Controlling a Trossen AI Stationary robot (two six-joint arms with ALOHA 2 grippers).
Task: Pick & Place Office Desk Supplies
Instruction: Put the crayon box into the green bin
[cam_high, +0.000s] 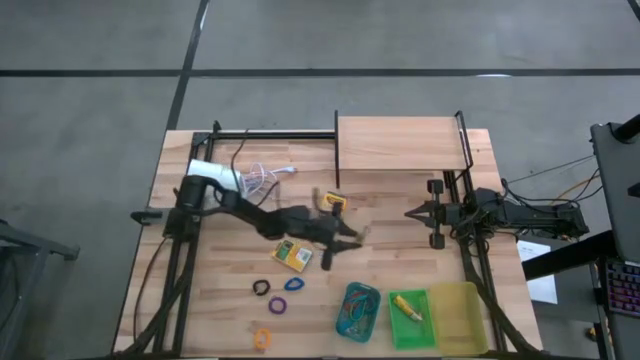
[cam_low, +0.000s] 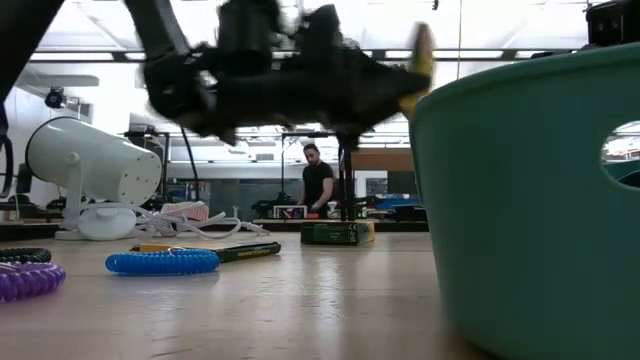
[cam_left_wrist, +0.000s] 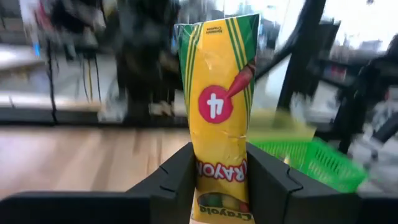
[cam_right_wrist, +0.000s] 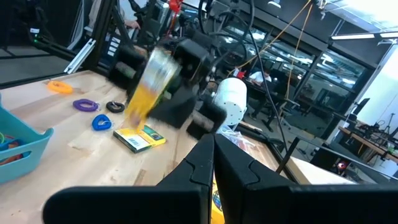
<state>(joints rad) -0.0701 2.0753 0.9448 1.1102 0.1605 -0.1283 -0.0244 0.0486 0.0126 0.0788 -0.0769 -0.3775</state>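
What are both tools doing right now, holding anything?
Left tool: closed on a yellow-and-green cardboard crayon box.
Right tool: shut, holding nothing, by the wooden shelf.

From my station, the crayon box (cam_left_wrist: 219, 118) is cut off below between the left gripper (cam_left_wrist: 219, 186) fingers. In the low view it is motion-blurred (only a yellow edge shows). The teal tray (cam_high: 345, 325) contents are a tangle of coloured bands or cords.

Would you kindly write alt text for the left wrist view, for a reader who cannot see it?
The left end effector grips an upright yellow-and-green Crayola crayon box between its two dark fingers, lifted above the wooden table. A green tray sits behind it on the table, with a blurred workshop beyond.
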